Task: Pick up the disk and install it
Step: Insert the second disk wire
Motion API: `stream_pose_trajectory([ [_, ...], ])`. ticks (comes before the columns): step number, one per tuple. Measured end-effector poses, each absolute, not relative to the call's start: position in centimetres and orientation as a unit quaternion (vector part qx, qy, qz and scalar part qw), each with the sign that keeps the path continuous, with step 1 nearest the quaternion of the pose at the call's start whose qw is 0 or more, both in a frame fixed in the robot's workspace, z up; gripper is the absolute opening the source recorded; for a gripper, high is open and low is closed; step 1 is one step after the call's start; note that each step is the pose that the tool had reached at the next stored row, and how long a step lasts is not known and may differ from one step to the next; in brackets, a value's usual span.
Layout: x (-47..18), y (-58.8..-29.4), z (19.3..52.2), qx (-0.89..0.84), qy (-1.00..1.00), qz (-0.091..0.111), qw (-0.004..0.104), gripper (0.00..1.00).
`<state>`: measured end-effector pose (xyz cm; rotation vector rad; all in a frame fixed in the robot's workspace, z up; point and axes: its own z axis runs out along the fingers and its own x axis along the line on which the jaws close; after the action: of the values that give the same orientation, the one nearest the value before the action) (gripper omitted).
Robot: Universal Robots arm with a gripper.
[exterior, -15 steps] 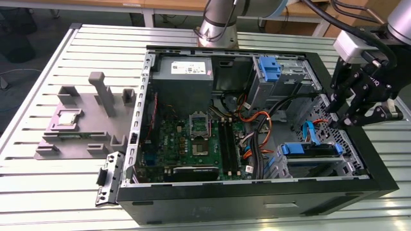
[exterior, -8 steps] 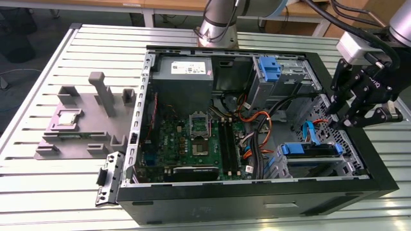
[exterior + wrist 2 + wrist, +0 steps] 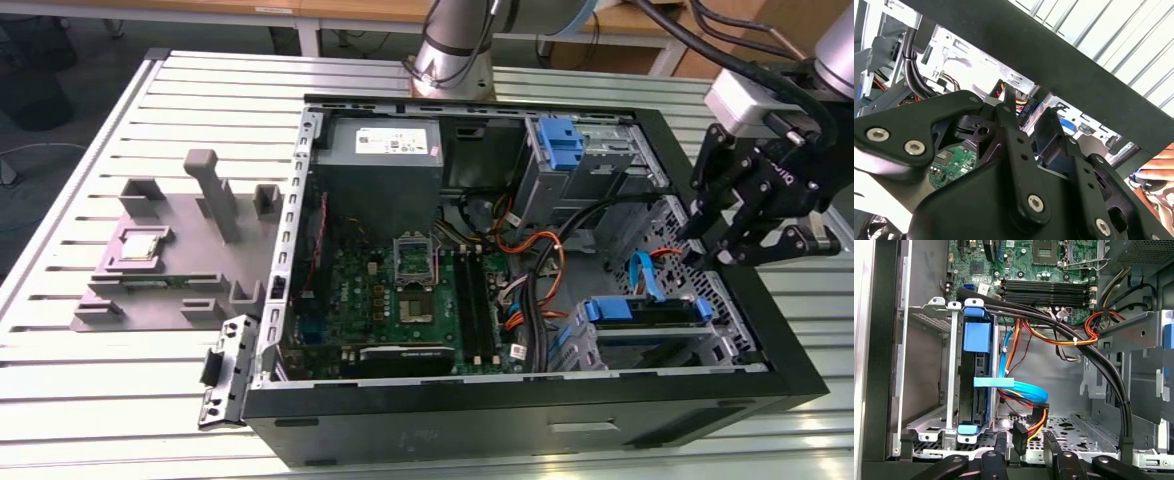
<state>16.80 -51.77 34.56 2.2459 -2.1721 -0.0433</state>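
The disk [image 3: 642,311] sits edge-up in the metal drive cage [image 3: 683,345] at the exterior view's lower right corner of the open computer case, its blue bracket on top. In the first wrist view the disk [image 3: 976,385] stands upright between the cage rails, with blue and orange cables beside it. My gripper [image 3: 705,252] hangs over the case's right wall, just above and to the right of the cage. It is open, and its black fingers [image 3: 1002,442] are apart with nothing held. In the second wrist view the gripper [image 3: 1029,112] points down into the case.
The case [image 3: 534,415] lies open on a slatted table. Inside are the motherboard [image 3: 400,300], a grey power supply [image 3: 380,150], a second cage with a blue part [image 3: 561,140] and cable bundles [image 3: 1064,335]. A grey fixture with a processor chip [image 3: 140,245] stands left. A hand [image 3: 1160,170] shows beyond the case.
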Motion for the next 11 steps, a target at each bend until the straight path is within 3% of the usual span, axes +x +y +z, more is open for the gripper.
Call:
stream_pose_trajectory([
  [11, 16.61, -52.08, 34.42, 0.719, -0.695, -0.014, 0.008, 0.42],
])
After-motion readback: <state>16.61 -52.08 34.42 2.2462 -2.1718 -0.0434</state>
